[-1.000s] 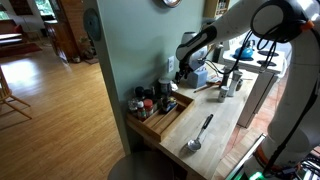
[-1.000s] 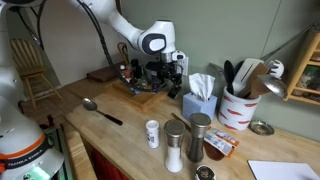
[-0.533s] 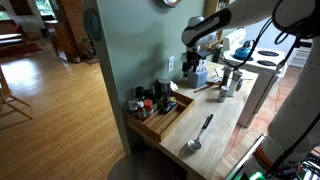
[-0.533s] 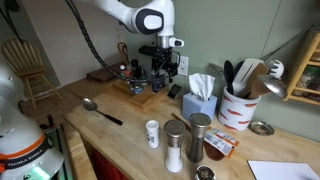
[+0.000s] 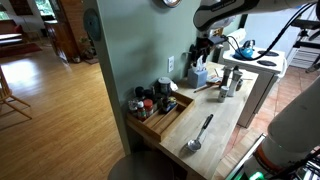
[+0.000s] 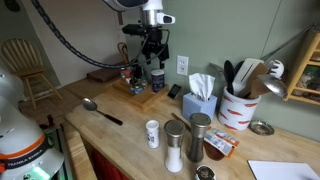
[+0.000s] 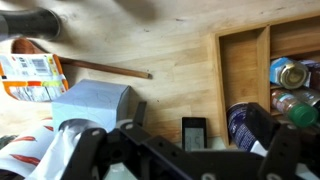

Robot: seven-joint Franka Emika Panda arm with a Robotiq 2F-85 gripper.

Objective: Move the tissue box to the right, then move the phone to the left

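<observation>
Wooden counter (image 6: 130, 135), rectangular tissue box (image 6: 200, 104)

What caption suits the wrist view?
Looking down past the gripper: tissue box, phone and spice tray side by side on the counter.

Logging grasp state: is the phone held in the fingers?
No, the phone lies on the wooden counter beside the tissue box, with nothing gripping it.

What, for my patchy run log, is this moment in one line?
tool: open, empty, above counter | tissue box: on counter, unheld | phone: between tissue box and tray
</observation>
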